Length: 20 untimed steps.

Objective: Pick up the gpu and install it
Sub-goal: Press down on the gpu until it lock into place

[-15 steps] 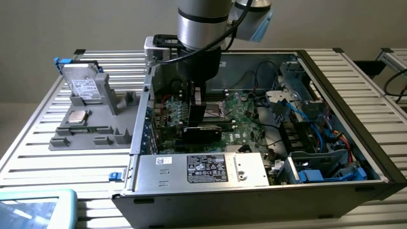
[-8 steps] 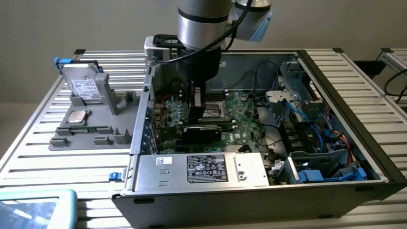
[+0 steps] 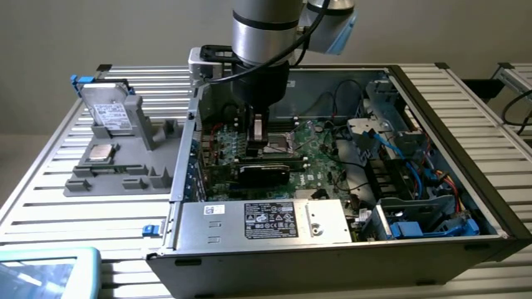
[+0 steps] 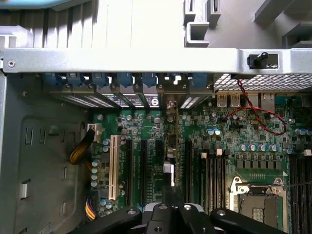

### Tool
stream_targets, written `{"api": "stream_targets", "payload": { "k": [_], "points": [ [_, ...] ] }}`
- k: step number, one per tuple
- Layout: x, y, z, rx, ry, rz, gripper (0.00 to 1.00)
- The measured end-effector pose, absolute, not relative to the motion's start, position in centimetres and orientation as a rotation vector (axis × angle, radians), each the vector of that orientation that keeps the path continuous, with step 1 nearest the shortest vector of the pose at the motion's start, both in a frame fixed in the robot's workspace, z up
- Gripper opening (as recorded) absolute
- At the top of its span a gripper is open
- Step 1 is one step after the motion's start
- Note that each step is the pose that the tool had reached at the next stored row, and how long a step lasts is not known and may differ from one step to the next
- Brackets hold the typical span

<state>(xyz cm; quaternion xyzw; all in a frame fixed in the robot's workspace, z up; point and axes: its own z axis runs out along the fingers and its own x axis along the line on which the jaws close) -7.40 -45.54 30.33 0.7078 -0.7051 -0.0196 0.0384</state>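
Observation:
The gpu (image 3: 264, 171), a small black card, stands on edge in a slot of the green motherboard (image 3: 320, 156) inside the open computer case (image 3: 465, 156). In the wrist view the gpu (image 4: 170, 146) is seen edge-on. It runs from the rear slot brackets back toward my gripper (image 4: 170, 214). My gripper (image 3: 258, 146) hangs straight over the card's top edge with its black fingers drawn together. I cannot tell whether the fingertips touch the card.
A CPU socket (image 4: 258, 204) and memory slots (image 4: 209, 170) lie beside the card. A silver power supply (image 3: 258, 221) fills the case's near side, and cables and drive bays (image 3: 415, 205) are at the exterior view's right. A grey holder (image 3: 116, 168) with a hard drive (image 3: 109, 112) stands to the exterior view's left.

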Motion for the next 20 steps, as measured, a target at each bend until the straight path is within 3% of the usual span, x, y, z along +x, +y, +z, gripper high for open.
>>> {"api": "stream_targets", "payload": {
  "k": [7,20],
  "points": [
    [-8.2,-45.2,30.1,2.184,-2.178,-0.006,0.11],
    [-10.6,-44.9,28.4,2.185,-2.180,0.021,0.11]
  ]
}}
